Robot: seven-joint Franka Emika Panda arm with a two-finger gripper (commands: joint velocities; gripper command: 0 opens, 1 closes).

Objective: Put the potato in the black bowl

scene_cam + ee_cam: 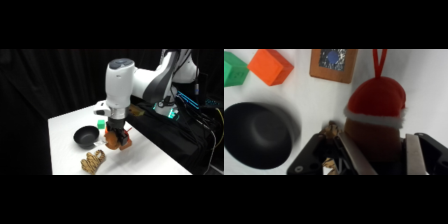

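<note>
The potato (119,143) is an orange-brown lump held in my gripper (117,137), low over the white table (65,125) and just right of the black bowl (86,136). In the wrist view the potato (374,142) wears a red and white cap and fills the space between the two fingers (413,155). My gripper (380,150) is shut on it. The black bowl (256,135) sits empty at the left, apart from the potato. The potato does not touch the table.
A tan striped knobbly object (93,161) lies near the table's front edge, below the bowl. A green cube (234,70) and an orange cube (270,66) stand beyond the bowl, and a brown block with a dark top (333,64) lies right of it. Dark cables lie right of the table.
</note>
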